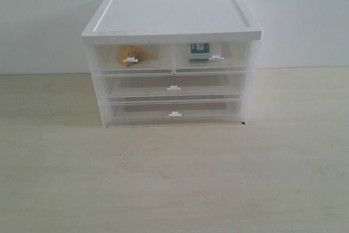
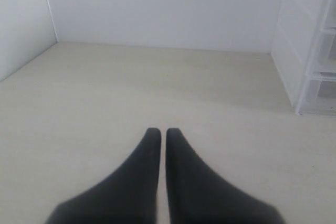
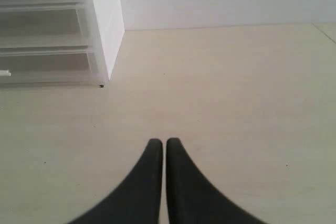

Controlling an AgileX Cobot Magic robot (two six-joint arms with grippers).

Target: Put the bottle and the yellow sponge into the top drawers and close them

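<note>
Inside the cabinet's (image 1: 172,17) shut top drawers (image 1: 158,61), the exterior view shows the yellow sponge (image 1: 131,54) left and the bottle (image 1: 198,51) right. Left wrist view: left gripper (image 2: 158,132) pressed together, empty, above the table (image 2: 105,93). Right wrist view: right gripper (image 3: 159,142) likewise, near the cabinet.

L end effector (image 2: 158,131): dark fingers (image 2: 144,177) closed up tight, nothing btwn them, off to one side of the cabinet (image 2: 292,45). R end effector (image 3: 160,141): same, closed & empty, off the cabinet's other side.

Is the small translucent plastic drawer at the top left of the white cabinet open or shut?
Shut. The top-left drawer lies level with the top-right drawer, and the orange-yellow wedge-shaped sponge shows inside through its front.
</note>
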